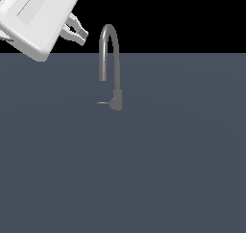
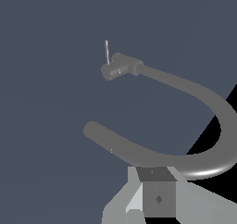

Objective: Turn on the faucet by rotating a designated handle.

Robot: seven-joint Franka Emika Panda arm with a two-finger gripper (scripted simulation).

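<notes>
— Looking at the exterior view, where does the faucet (image 1: 110, 54) stand?
— Near the far edge of the dark worktop (image 1: 168, 169), about midway between its side edges. The arched spout rises above that edge, and the thicker base sits below it.
— And the handle (image 1: 103, 103)?
— A thin lever sticking out sideways from the base toward the exterior view's left, lying low over the worktop.
— Where is the gripper (image 1: 82, 34)?
— Up above the far edge, on the exterior view's left of the spout's arch, near it but apart. The handle lies well below the jaws, untouched.
— Are the jaws released or clenched?
— Clenched, with the fingertips meeting, and grasping nothing. In the wrist view the spout (image 2: 194, 126) curves just ahead of one finger (image 2: 157, 195).
</notes>
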